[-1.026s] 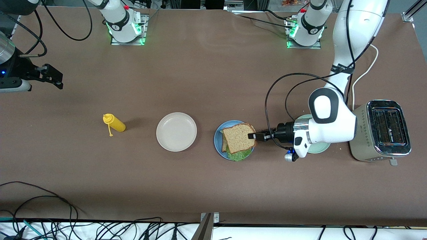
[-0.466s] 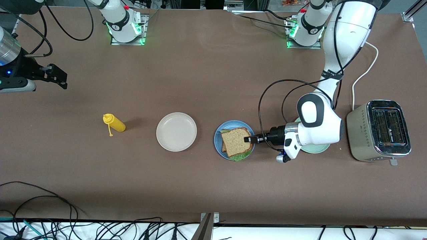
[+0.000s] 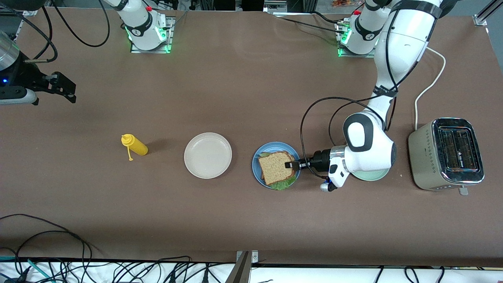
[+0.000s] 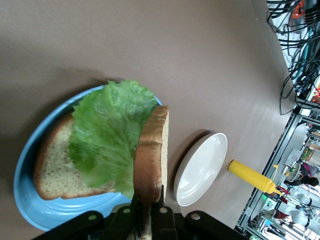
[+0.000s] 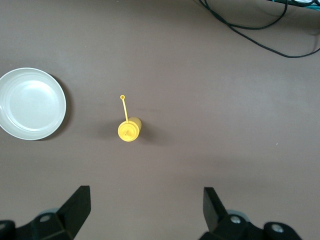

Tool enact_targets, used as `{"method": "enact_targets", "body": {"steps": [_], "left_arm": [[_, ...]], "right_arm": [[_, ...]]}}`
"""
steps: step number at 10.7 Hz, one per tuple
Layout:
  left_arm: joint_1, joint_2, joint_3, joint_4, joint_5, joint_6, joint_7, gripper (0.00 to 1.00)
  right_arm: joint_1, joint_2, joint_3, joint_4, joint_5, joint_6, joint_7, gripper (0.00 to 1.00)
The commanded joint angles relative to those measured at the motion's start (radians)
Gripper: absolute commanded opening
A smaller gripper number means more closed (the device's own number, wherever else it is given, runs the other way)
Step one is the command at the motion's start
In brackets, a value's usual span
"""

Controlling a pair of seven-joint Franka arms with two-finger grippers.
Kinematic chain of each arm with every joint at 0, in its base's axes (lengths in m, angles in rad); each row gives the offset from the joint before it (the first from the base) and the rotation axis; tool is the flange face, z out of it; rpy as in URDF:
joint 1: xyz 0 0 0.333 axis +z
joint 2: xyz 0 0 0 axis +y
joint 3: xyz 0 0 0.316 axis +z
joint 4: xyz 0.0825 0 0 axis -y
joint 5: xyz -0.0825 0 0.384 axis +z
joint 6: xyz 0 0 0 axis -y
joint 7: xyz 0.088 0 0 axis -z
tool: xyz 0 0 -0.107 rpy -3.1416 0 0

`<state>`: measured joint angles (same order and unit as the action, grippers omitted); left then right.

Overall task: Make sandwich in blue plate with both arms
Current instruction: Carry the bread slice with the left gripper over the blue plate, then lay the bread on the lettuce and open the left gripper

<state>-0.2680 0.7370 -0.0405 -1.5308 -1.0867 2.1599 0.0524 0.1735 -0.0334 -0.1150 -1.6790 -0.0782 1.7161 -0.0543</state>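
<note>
Blue plate [image 3: 256, 169] holds a bottom bread slice [image 4: 52, 172] with a lettuce leaf [image 4: 107, 137] on it. Left hand [image 3: 291, 164] is clamped on the top bread slice [image 3: 277, 167] at the slice's 3 o'clock edge in the front view, over the plate; slice tilted, not yet flat. Cream-white plate [image 3: 208, 155] holds nothing. Yellow squeeze bottle [image 3: 134, 144] lies with its tip toward 10 o'clock. Right hand [image 3: 63, 86] waits over the table [image 3: 243, 86] at the right arm's end, fingers spread wide.

Three plates [image 3: 208, 155], two bread slices [image 3: 278, 168]
</note>
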Motion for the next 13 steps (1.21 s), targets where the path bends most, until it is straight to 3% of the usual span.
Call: {"method": "enact_targets", "body": {"steps": [1, 4, 5, 6, 12, 13], "left_arm": [[-0.010, 0.028, 0.016, 0.029, -0.036, 0.001, 0.030, 0.15], [0.009, 0.027, 0.039, 0.028, -0.041, -0.002, 0.029, 0.55], [0.013, 0.027, 0.039, 0.028, -0.041, -0.002, 0.030, 0.73], [0.015, 0.027, 0.040, 0.025, -0.039, -0.002, 0.033, 1.00], [0.026, -0.027, 0.089, 0.006, -0.016, -0.061, 0.035, 1.00], [0.027, -0.066, 0.093, -0.011, 0.079, -0.069, 0.032, 1.00]], "right_arm": [[-0.006, -0.046, 0.020, -0.025, 0.023, -0.020, 0.014, 1.00], [-0.005, -0.054, 0.054, -0.025, 0.021, -0.033, 0.011, 1.00], [-0.005, -0.046, 0.058, -0.025, 0.017, -0.033, 0.010, 1.00], [-0.006, -0.043, 0.060, -0.031, 0.018, -0.035, 0.010, 1.00], [-0.009, -0.019, 0.051, -0.033, 0.023, -0.064, 0.013, 1.00], [-0.009, -0.017, 0.051, -0.031, 0.023, -0.064, 0.013, 1.00]]}}
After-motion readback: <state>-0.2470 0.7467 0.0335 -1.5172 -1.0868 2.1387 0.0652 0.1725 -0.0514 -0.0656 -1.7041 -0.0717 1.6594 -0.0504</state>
